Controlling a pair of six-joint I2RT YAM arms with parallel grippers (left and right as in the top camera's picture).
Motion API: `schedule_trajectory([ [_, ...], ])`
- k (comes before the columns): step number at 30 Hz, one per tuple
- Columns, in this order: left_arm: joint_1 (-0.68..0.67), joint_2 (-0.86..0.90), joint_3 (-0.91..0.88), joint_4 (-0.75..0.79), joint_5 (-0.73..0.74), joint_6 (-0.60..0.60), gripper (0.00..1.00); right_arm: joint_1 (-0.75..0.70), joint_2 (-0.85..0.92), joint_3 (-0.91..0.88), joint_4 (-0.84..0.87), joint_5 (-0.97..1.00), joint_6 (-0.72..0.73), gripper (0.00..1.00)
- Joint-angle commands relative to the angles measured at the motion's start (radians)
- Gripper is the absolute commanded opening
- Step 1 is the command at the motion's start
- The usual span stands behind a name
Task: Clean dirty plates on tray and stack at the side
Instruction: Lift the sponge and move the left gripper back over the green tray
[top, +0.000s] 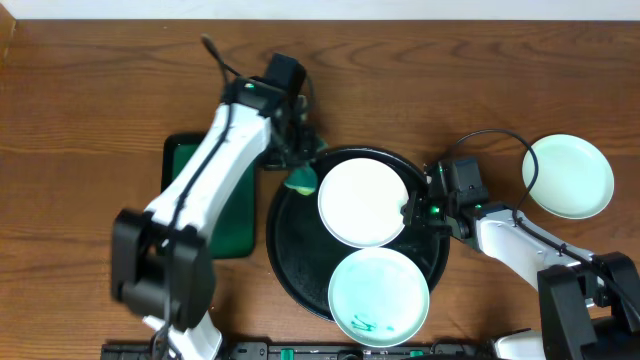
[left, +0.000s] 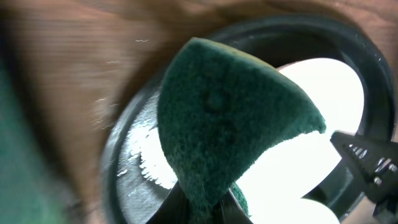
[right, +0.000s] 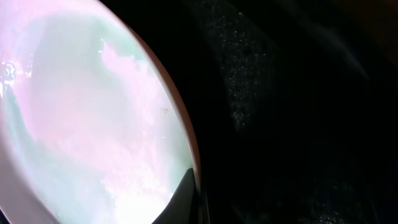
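Note:
The black tray holds a white plate at its back and a mint-green plate with teal smears at its front. A second mint-green plate lies on the wood at the right. My left gripper is shut on a green sponge over the tray's left rim, beside the white plate. In the left wrist view the sponge fills the jaws. My right gripper is shut on the white plate's right edge; its finger pinches the rim of the plate.
A green rectangular tray lies left of the black tray, under my left arm. Bare wood tabletop lies at the far left and back. The right arm's cable loops near the plate on the wood.

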Motion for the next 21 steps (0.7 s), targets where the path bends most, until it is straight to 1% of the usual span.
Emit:
schedule_trajectory([
  [1, 0.024, -0.050, 0.002, -0.042, -0.132, 0.015, 0.07, -0.005, 0.031, -0.010, -0.007, -0.007, -0.066, 0.01],
  [8, 0.138, -0.058, 0.001, -0.120, -0.132, -0.003, 0.07, -0.004, 0.005, 0.054, -0.032, -0.113, -0.137, 0.01],
  [12, 0.213, -0.057, 0.001, -0.131, -0.132, -0.003, 0.07, 0.010, -0.042, 0.128, -0.131, -0.102, -0.216, 0.01],
  [17, 0.285, -0.057, -0.002, -0.147, -0.133, -0.001, 0.07, 0.043, -0.080, 0.251, -0.310, -0.002, -0.299, 0.01],
  [21, 0.326, -0.052, -0.015, -0.155, -0.133, -0.001, 0.07, 0.084, -0.087, 0.343, -0.447, 0.119, -0.348, 0.01],
])
